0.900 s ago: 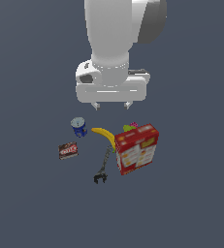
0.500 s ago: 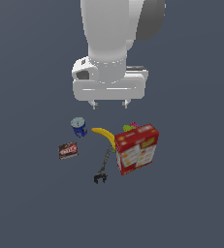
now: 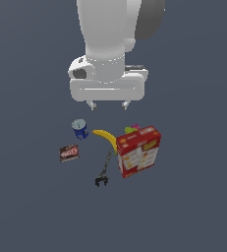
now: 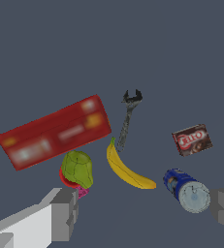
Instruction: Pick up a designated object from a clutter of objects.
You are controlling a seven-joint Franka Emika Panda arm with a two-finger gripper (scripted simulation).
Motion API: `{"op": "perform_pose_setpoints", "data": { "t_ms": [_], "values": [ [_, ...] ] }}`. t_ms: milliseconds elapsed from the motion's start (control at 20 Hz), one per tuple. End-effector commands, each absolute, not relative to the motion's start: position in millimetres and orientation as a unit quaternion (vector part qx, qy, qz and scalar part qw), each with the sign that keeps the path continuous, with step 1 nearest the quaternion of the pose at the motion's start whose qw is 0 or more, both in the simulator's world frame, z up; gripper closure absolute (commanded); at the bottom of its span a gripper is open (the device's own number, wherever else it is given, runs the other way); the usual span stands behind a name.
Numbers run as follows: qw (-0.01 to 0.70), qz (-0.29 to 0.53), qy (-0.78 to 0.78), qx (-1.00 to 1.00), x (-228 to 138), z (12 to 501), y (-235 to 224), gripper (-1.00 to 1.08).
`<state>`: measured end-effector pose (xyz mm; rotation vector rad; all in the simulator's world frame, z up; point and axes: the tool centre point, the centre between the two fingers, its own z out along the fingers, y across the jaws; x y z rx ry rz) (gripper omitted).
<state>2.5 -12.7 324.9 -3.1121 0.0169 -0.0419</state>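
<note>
Gripper (image 3: 107, 104) hangs wide open and empty, upper middle of the exterior view. The small brown-red box (image 3: 69, 152) lies flat at left-center, apart from the blue can (image 3: 80, 129) and banana (image 3: 106, 138).

Flat, even, shadowless light; low-resolution softness

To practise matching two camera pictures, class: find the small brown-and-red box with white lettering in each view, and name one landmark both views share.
Exterior view: the small box lies flat at the clutter's edge toward the exterior view's left, apart from the other items, nearest the blue can.
Wrist view: the small box lies alone on the bare floor, beyond the blue can.
Shared landmark: the blue can, next to the banana.
</note>
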Motion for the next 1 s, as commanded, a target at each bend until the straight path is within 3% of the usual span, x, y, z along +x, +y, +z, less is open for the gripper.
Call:
{"op": "perform_pose_setpoints", "data": {
  "t_ms": [0,450,950],
  "values": [
    [0.016,-0.013,0.017,-1.0,4.5,320.1,-16.2,-0.92],
    [0.024,-0.009,0.114,-0.993,18.9,280.8,-44.9,-0.92],
    [0.028,-0.001,0.304,-0.952,32.5,199.7,-108.4,-0.92]
  ]
}}
